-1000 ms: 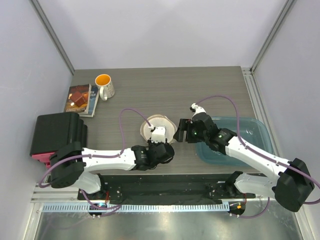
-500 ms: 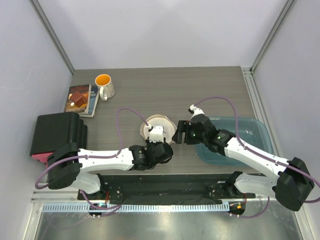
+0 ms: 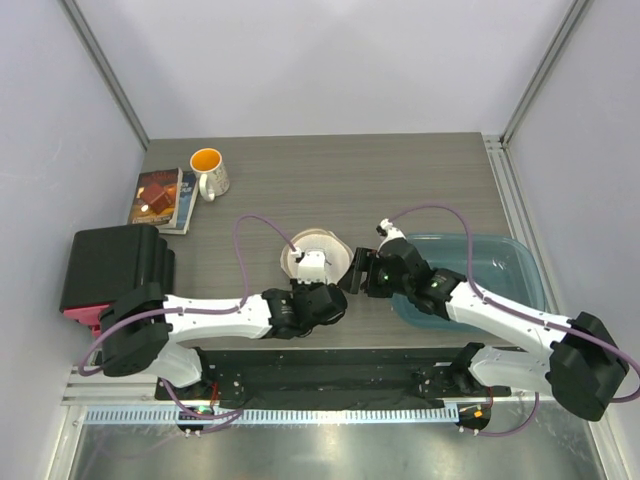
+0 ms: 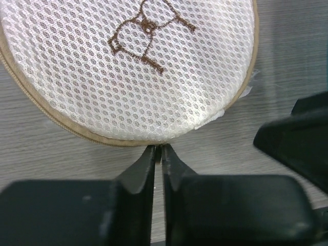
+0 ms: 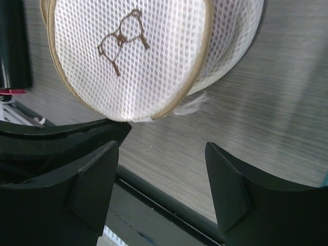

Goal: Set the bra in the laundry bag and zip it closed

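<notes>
The left fingers (image 4: 141, 171) are closed at the tan rim of the laundry bag (image 4: 128, 72). The right fingers (image 5: 95, 177) gape wide, empty, beside it.

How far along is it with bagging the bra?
No bra is in sight, so it is probably already inside the white round mesh laundry bag, though the mesh hides it. In hand: the left gripper is pinched shut at the tan zipper rim, the right gripper open beside the bag. Left: finishing the zip; a white wisp sticks out of the rim.
</notes>
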You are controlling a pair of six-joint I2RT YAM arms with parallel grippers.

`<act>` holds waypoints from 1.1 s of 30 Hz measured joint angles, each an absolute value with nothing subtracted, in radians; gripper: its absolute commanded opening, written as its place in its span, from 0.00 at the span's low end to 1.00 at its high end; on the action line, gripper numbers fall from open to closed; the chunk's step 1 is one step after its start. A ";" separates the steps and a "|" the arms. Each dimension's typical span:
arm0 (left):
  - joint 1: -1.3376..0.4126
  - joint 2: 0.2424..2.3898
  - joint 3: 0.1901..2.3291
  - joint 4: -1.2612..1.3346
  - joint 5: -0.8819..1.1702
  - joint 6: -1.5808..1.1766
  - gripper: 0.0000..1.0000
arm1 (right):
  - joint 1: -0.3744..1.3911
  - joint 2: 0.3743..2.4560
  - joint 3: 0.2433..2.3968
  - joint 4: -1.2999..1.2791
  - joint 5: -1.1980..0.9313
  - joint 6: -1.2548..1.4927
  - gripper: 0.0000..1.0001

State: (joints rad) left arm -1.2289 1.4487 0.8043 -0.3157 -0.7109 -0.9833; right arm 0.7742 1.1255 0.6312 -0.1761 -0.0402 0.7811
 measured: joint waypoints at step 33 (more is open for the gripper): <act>-1.206 1.345 0.806 -0.239 -0.580 -0.883 0.00 | 0.826 1.194 0.515 0.175 0.098 1.196 0.01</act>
